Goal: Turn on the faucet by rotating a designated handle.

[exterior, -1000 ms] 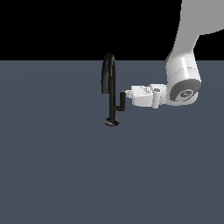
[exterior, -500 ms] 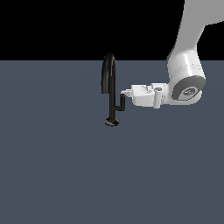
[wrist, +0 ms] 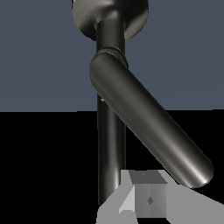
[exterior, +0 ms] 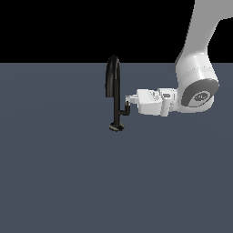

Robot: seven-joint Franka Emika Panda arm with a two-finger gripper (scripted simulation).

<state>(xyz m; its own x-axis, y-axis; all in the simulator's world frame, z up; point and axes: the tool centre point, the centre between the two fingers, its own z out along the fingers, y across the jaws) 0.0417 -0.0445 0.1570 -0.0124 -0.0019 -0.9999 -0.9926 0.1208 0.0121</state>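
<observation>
End effector (exterior: 129, 106) reached in from the exterior view's right, tips at handle (exterior: 124, 109); finger spacing visible in wrist view: fingers together, closed. Both grey fingers (wrist: 148, 197) seen in wrist view, cropped at frame edge. Faucet (exterior: 113, 86) stood upright near table (exterior: 54, 182) centre: glossy black, slim stem, arched spout, small round base. Handle short, cylindrical, round-ended (wrist: 148, 127), branching from stem. Table flat, matte slate-grey, untextured. Background plain black.
</observation>
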